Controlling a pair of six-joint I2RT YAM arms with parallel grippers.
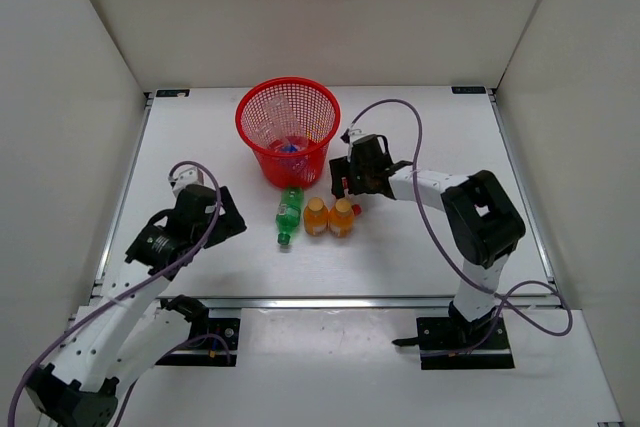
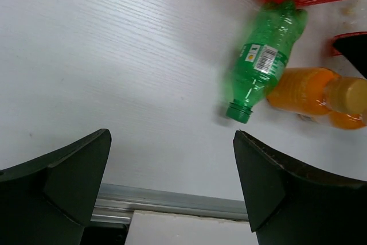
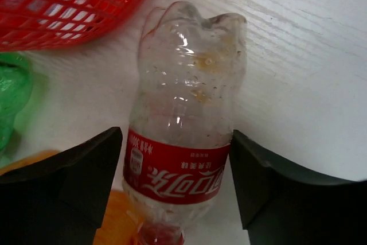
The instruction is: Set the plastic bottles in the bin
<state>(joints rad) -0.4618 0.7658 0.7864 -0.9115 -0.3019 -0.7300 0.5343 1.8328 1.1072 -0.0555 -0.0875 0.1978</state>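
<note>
My L gripper (image 2: 172,142) wide open, empty, R gripper (image 3: 176,142) closing on clear red-label btl (image 3: 189,84) just beside bin (image 1: 300,165), green btl (image 2: 264,61) + two orange btls (image 1: 329,217) lying nr bin base.

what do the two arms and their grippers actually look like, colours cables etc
Both the left arm and the right arm have white links with bulky black joint housings, each mounted on a black base plate. A thin purple-grey cable loops loosely along each arm. The left gripper and right gripper are black, with two broad, matte, wedge-shaped fingers tapering to blunt tips.
</note>
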